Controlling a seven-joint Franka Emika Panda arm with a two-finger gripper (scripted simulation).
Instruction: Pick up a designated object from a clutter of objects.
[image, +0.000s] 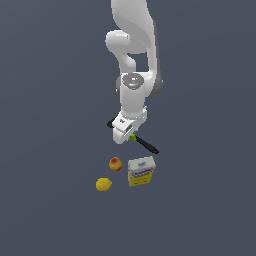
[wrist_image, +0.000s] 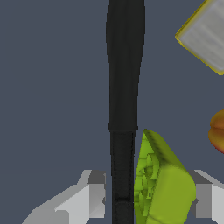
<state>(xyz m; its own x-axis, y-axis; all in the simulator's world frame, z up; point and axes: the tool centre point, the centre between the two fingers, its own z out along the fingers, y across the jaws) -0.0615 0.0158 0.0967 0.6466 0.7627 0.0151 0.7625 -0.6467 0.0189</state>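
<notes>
The black spatula (image: 148, 145) lies slanted, its handle end toward the exterior view's right and its other end (image: 109, 123) showing beyond the hand. My gripper (image: 127, 135) is down over its middle, by the small green tag (image: 132, 137). In the wrist view the black handle (wrist_image: 124, 78) and the green tag (wrist_image: 164, 183) sit between my two fingers (wrist_image: 94, 197), which press against them from both sides. The gripper (wrist_image: 149, 199) is shut on the spatula. I cannot tell whether the spatula is off the ground.
A yellow-and-white box (image: 141, 171) with blue print stands just in front of the spatula; its corner shows in the wrist view (wrist_image: 205, 37). A small red-yellow fruit (image: 115, 163) sits beside the box, and a yellow lemon (image: 103, 184) lies nearer the camera.
</notes>
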